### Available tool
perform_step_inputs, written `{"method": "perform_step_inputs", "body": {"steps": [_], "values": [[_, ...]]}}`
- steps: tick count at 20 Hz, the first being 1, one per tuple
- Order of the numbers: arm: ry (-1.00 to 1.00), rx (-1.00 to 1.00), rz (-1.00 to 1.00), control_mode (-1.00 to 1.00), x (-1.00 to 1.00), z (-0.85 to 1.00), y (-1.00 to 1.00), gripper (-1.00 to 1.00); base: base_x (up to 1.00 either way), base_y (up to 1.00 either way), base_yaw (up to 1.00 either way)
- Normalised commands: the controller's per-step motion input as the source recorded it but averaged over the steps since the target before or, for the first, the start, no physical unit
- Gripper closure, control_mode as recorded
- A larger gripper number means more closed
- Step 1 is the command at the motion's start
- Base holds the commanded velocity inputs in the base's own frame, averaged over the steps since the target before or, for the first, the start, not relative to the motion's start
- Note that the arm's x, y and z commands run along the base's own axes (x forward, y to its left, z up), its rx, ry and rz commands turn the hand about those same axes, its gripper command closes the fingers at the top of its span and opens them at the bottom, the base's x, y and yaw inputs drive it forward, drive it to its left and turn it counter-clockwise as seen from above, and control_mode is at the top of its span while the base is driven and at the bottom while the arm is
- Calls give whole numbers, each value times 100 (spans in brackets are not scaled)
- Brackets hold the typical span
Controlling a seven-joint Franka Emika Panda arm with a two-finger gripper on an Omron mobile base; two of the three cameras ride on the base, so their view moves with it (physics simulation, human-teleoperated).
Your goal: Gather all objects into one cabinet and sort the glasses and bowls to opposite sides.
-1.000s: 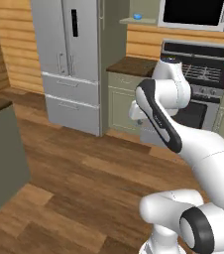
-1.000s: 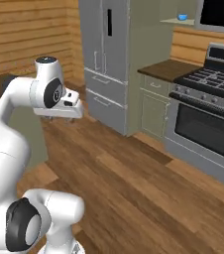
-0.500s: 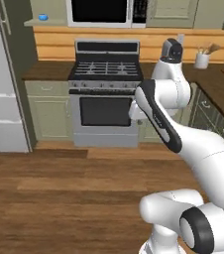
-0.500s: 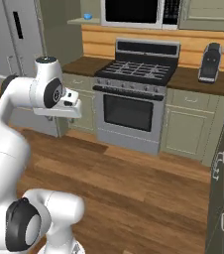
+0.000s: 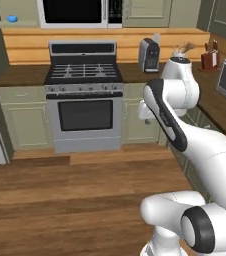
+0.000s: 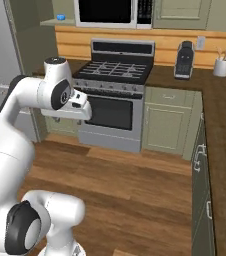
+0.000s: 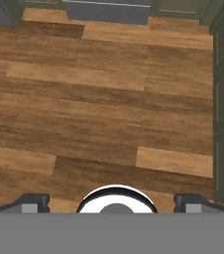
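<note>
A small bright-blue bowl (image 5: 12, 18) sits on the pale shelf (image 5: 15, 24) at the upper left, beside the microwave (image 5: 75, 12), close to the shelf's front edge; its inside is too small to make out. In the right base view the same bowl (image 6: 60, 16) sits near the shelf's middle. On the brown tabletop (image 6: 205, 82), near the back edge, a white utensil holder (image 6: 218, 67) holds wooden utensils, well apart from the dark coffee machine (image 6: 184, 60). The gripper (image 7: 112, 201) hangs over the wooden floor (image 7: 99, 109), jaws spread wide, nothing between them.
</note>
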Motion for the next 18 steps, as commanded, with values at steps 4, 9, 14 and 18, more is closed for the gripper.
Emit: {"method": "perform_step_inputs", "body": {"steps": [4,9,14,18], "values": [[0,0,0,100,0,0,0,-100,50,14,-23],[0,0,0,100,0,0,0,-100,41,7,-25],[0,0,0,100,0,0,0,-100,49,40,-17],[0,0,0,100,0,0,0,-100,60,52,-14]]}}
